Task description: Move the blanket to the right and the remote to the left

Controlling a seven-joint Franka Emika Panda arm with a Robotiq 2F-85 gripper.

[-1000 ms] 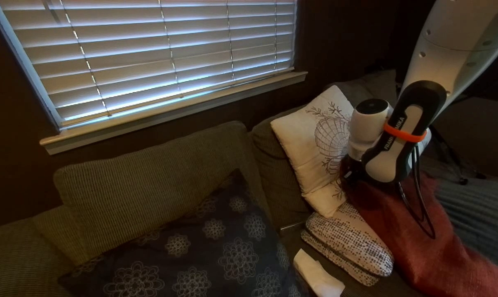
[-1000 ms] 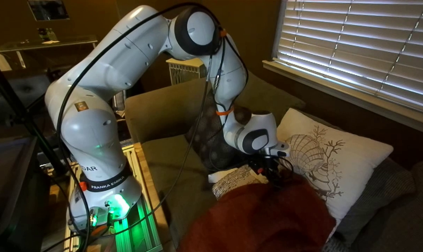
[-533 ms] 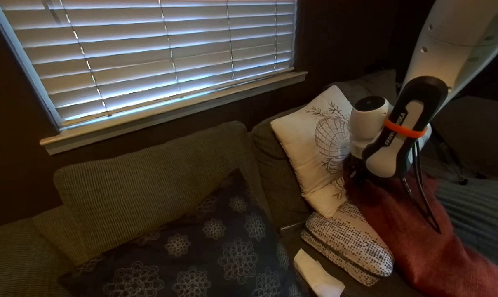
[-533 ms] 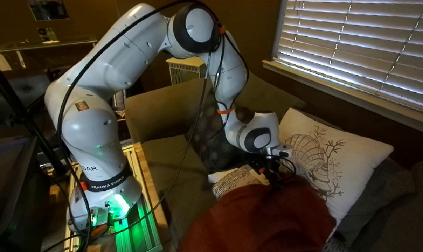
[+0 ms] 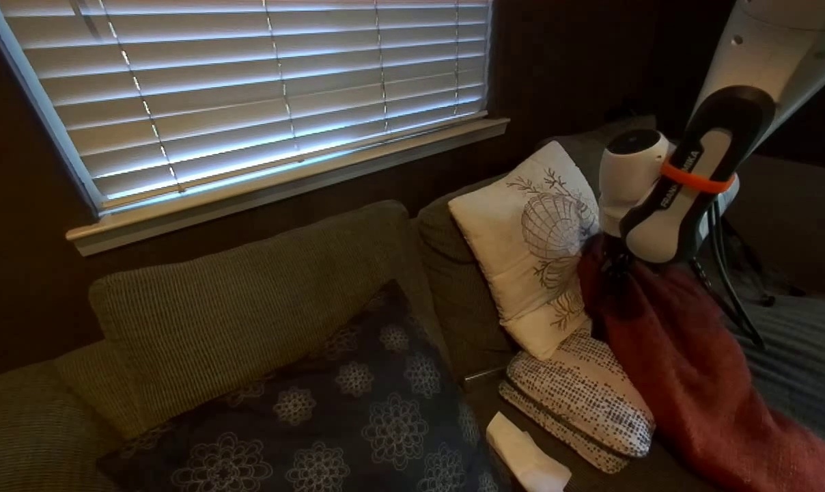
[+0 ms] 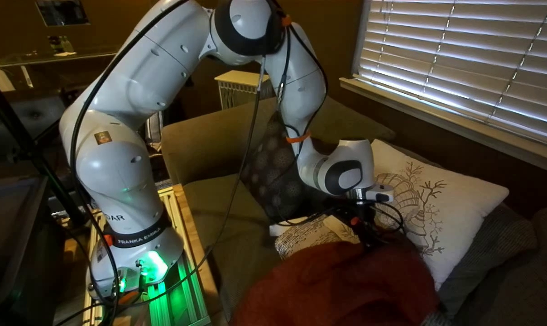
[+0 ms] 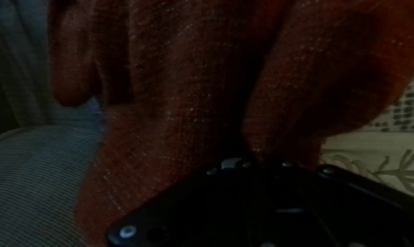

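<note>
The gripper (image 7: 256,164) pinches a gathered fold of the blanket (image 5: 692,369)! In an exterior view the blanket's long axis runs from that grip toward the near right, alongside the speckled cushion (image 5: 580,389); a rightward carry, I'd judge, must drag that trailing length.

I get dim brown walls (image 6: 337,27), backlit slatted blinds (image 5: 276,96) over pale sill (image 5: 289,183), ribbed sofa (image 5: 248,307) below; pale cabinet (image 6: 237,79) behind; far back, possibly glass-topped table (image 6: 51,59)
</note>
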